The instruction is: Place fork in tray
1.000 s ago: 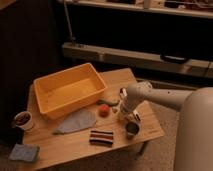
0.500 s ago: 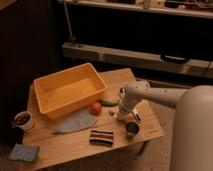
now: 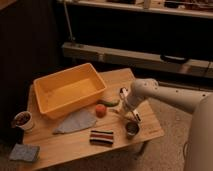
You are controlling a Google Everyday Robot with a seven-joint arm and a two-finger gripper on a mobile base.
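Gripper (image 3: 127,107) is low over the table (image 3: 75,150) near its right-hand end, wrist bent down from the white arm (image 3: 165,95), jaws pressed together. A thin silvery piece, likely the fork (image 3: 134,116), sits right at its tips; can't tell if it is truly clamped or just touched. The low, closed pose fits a pinch on a flat utensil before a lift.

The tray (image 3: 47,82), yellow-orange and with nothing seen inside, is well apart from the gripper, across the table to picture-left, open side up to take a drop from above.

An orange ball (image 3: 101,110) and a green item (image 3: 109,102) lie just beside the gripper on the tray side, so the carry probably needs height. The small metal cup (image 3: 132,129) is just below the gripper, a bump risk. The striped block (image 3: 101,137), grey cloth (image 3: 76,121), white cup (image 3: 22,120) and blue cloth (image 3: 24,152) are farther off, not in the way
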